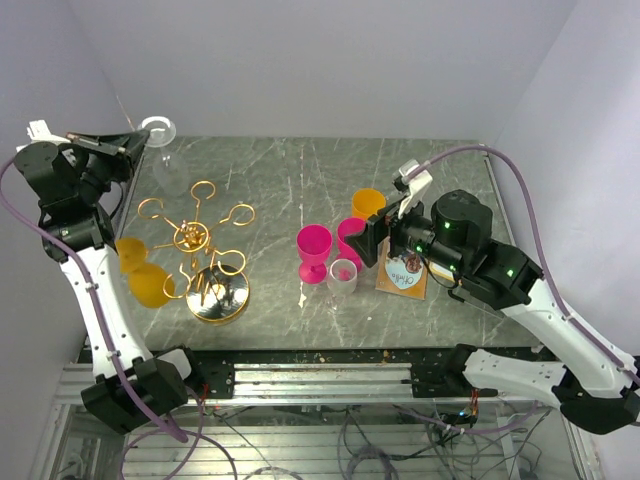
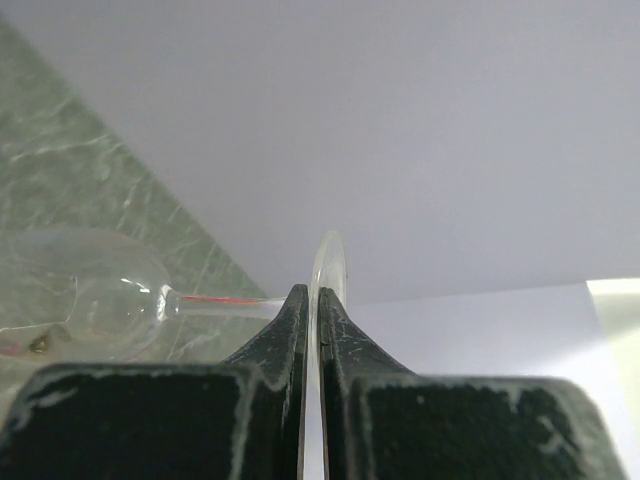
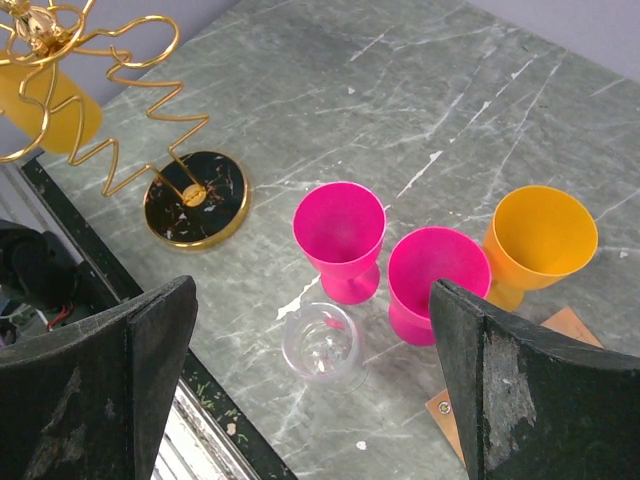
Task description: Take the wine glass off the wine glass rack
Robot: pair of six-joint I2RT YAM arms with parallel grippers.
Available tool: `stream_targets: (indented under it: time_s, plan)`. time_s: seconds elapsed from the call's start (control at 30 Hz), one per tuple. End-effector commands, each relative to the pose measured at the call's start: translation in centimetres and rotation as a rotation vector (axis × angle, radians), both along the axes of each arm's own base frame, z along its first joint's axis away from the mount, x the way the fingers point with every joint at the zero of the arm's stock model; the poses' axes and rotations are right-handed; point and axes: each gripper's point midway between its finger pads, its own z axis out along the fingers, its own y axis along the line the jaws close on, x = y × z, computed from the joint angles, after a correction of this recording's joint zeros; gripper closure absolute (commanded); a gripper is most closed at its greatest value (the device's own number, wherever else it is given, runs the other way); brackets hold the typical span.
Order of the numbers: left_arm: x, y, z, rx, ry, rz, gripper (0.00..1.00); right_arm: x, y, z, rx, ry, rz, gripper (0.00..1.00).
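A clear wine glass (image 1: pixel 163 160) hangs over the table's back left corner, apart from the rack. My left gripper (image 1: pixel 136 146) is shut on its round foot. In the left wrist view the thin foot disc (image 2: pixel 329 262) stands on edge between the two black fingers (image 2: pixel 288 330), and the stem and bowl (image 2: pixel 85 292) run off to the left, lying sideways. The gold wine glass rack (image 1: pixel 203 238) stands front left on its round disc base (image 1: pixel 222 298), with two orange glasses (image 1: pixel 142 272) hanging on its left arms. My right gripper (image 1: pixel 384 232) is open above the cups at centre right and holds nothing.
Two pink goblets (image 3: pixel 340 232) (image 3: pixel 436 272), an orange goblet (image 3: pixel 538 238) and a small clear glass (image 3: pixel 322 344) stand upright below the right gripper (image 3: pixel 312 292). A brown card (image 1: pixel 403 277) lies beside them. In the right wrist view the rack's base (image 3: pixel 168 232) shows at the left.
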Motion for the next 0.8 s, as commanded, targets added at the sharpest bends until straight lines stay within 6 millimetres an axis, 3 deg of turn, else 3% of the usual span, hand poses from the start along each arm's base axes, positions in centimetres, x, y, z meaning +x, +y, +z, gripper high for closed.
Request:
stream_targets:
  time_s: [0.0, 0.17, 0.33, 0.57, 0.77]
  plan:
    - [-2.9, -3.5, 11.2, 0.082, -0.396, -0.142, 0.93, 0.2, 0.6, 1.9, 0.066, -0.013, 0.001, 0.00]
    - [-7.3, -8.1, 16.9, 0.140, -0.612, -0.296, 0.93, 1.1, 1.7, 2.3, 0.069, 0.000, -0.003, 0.00]
    - [-11.9, -12.1, 20.0, 0.102, -0.770, -0.448, 0.93, 1.4, 3.9, 3.6, 0.143, 0.020, 0.041, 0.01]
    - [-16.5, -16.6, 21.1, 0.123, -0.863, -0.661, 0.93, 3.1, 7.5, 3.5, 0.230, 0.101, 0.058, 0.00]
    - [-19.5, -18.6, 20.6, 0.010, -0.882, -0.787, 0.93, 2.0, 9.4, 6.2, 0.486, 0.194, 0.208, 0.00]
